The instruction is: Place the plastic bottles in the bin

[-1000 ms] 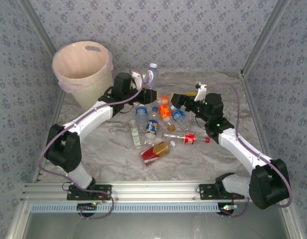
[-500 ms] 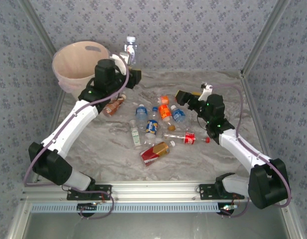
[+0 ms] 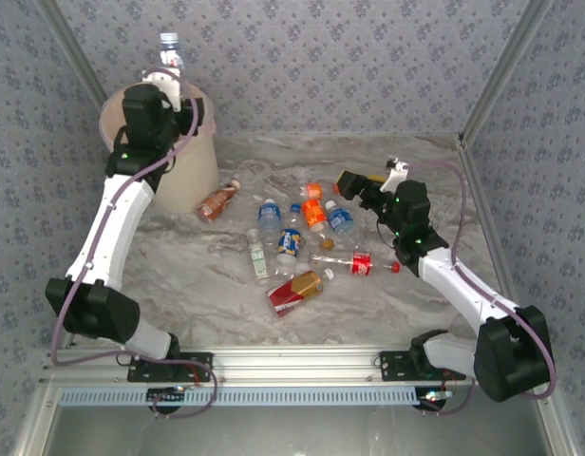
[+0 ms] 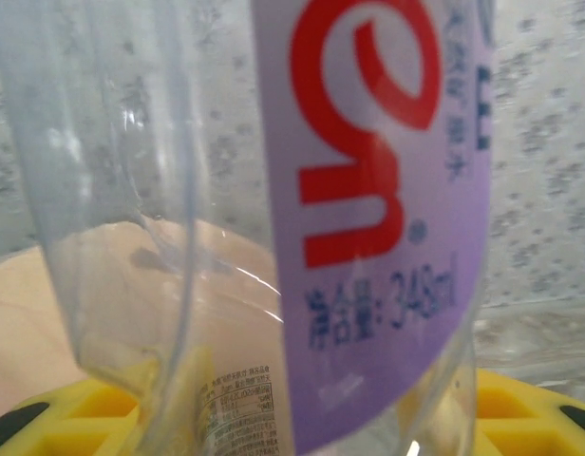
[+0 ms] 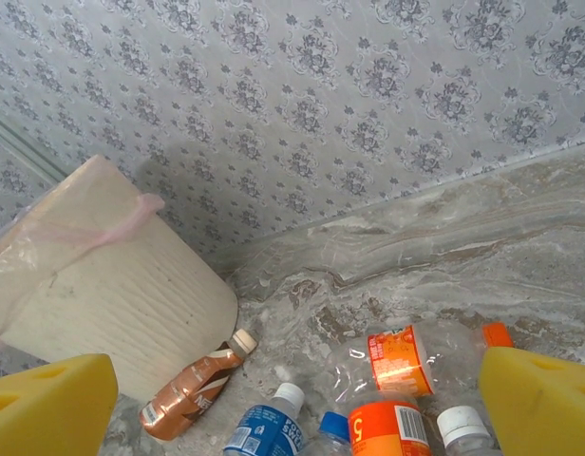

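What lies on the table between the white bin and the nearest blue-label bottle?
A brown bottle on its side, near the bin; the table is otherwise bare up to the blue-label bottle. The top view and the right wrist view show it.

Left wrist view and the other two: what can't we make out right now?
1. Left wrist view: clear plastic bottle with lilac label, cap and base cut off by frame edges.
2. Top view: inside of the cream-white round plastic bin, covered by the left arm; contents unknown.
3. Top view: where the left gripper touches that bottle, too small.
4. Right wrist view: blue-labelled bottle, cut off by bottom edge.
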